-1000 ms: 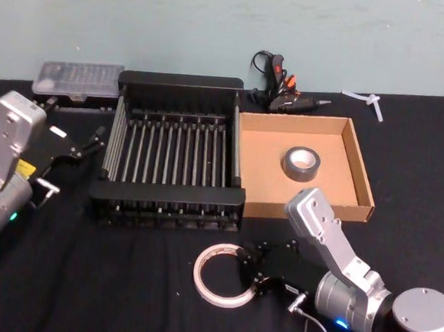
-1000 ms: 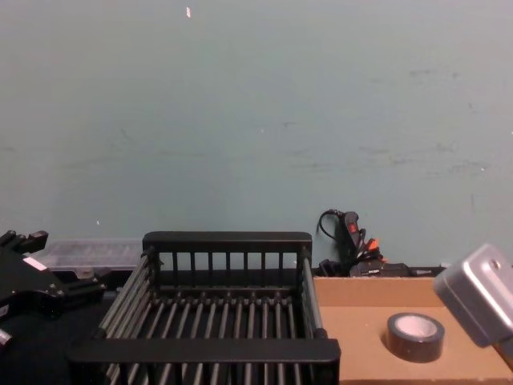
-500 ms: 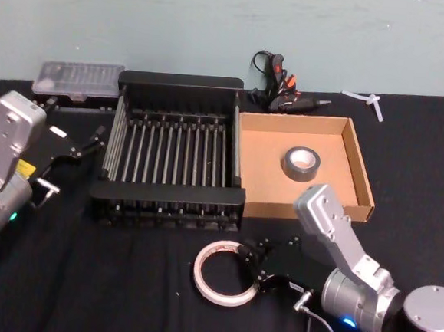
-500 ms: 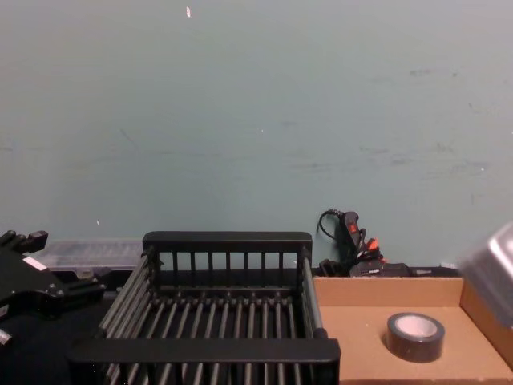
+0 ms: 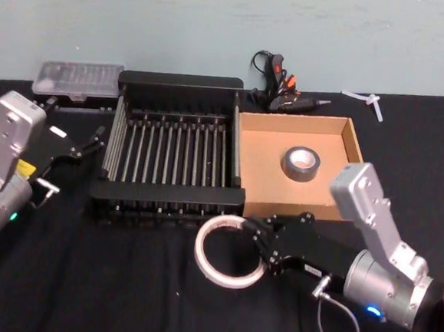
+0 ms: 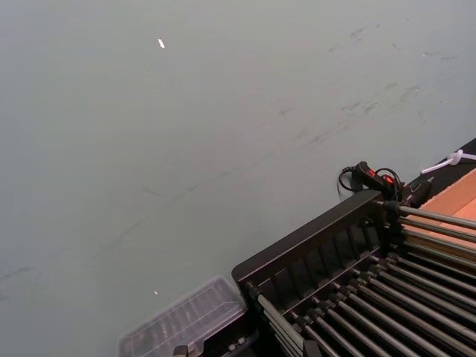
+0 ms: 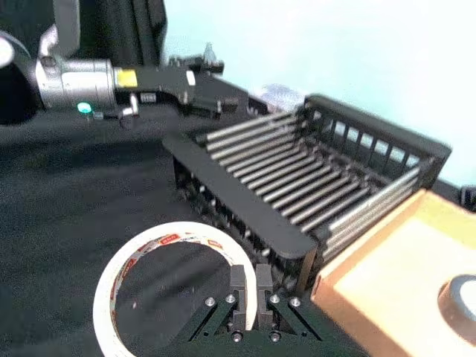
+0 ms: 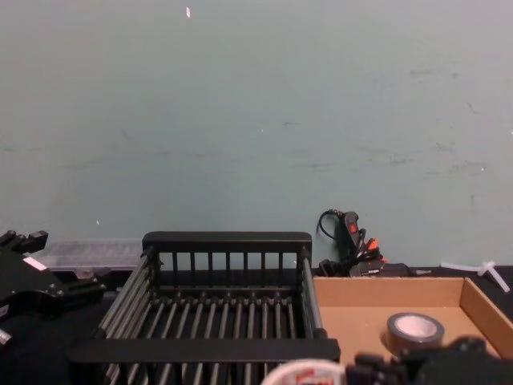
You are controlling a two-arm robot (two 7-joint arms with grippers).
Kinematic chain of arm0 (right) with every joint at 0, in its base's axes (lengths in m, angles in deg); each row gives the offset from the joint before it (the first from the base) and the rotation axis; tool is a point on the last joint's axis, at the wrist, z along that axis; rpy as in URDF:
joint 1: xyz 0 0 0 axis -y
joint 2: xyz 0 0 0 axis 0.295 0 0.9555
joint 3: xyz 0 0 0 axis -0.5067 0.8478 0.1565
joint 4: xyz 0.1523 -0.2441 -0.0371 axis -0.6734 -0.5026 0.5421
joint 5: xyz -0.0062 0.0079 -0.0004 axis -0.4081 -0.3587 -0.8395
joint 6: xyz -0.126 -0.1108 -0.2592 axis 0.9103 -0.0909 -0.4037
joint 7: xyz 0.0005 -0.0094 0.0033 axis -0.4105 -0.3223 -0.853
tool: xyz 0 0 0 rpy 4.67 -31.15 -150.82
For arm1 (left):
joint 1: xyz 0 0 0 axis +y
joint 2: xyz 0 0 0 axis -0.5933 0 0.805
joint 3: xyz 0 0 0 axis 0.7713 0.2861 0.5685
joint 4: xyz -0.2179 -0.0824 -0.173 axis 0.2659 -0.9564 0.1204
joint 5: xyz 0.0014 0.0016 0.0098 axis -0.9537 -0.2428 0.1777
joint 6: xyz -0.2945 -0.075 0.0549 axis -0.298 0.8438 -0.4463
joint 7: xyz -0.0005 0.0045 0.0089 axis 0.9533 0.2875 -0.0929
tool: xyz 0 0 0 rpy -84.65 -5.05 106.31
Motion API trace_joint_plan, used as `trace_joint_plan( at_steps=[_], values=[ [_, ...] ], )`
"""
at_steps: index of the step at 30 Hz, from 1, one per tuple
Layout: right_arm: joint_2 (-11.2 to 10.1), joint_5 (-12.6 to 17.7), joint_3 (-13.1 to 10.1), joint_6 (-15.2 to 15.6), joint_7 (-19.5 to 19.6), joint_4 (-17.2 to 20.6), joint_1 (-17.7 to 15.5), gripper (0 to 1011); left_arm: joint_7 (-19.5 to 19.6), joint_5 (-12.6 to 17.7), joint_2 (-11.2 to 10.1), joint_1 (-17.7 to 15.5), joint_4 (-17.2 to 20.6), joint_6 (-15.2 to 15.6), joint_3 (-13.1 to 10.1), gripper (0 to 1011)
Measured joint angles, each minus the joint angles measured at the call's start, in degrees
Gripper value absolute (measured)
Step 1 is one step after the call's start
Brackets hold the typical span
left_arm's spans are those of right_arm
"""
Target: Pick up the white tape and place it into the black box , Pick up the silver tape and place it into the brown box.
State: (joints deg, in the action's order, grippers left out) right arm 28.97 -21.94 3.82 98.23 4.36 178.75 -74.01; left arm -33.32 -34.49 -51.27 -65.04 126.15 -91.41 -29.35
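We have the white tape [image 5: 229,252] pinched at its right-hand rim by our right gripper [image 5: 262,248], the fingers [image 7: 248,291] closed on the band of the roll, one inside the ring and one outside, as the right wrist view shows. The roll appears lifted off the desk [image 5: 105,280], near the front edge and just in front of the black box [image 5: 172,153]. What matters for the coming move is that the crate lies directly beyond the roll, away from us and slightly to our left, so we judge the carry must go up over the thick front rim and forward. The silver tape [image 5: 300,164] already sits inside the brown box [image 5: 264,135]. Our left gripper [image 5: 93,142] is parked beside the crate's left side; its fingers stand wide open.
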Motion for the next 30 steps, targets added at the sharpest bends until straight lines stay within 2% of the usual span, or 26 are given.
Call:
trace_joint_plan(
  at_steps=[7, 13, 22, 30],
  values=[
    [-0.6, 1.3, -0.2, -1.2, 0.1, 1.5, 0.6, 88, 0.0, 0.0, 0.0, 0.0, 0.0, 0.0, 0.0, 1001],
    [0.1, 1.8, 0.3, -1.6, 1.4, 1.4, 2.8, 88, 0.0, 0.0, 0.0, 0.0, 0.0, 0.0, 0.0, 1001],
    [2.8, 1.7, 1.6, -1.2, 3.4, -0.6, 6.9, 88, 0.0, 0.0, 0.0, 0.0, 0.0, 0.0, 0.0, 1001],
    [6.9, 0.2, 2.6, 1.1, 6.7, -4.7, 11.6, 88, 0.0, 0.0, 0.0, 0.0, 0.0, 0.0, 0.0, 1001]
  ],
)
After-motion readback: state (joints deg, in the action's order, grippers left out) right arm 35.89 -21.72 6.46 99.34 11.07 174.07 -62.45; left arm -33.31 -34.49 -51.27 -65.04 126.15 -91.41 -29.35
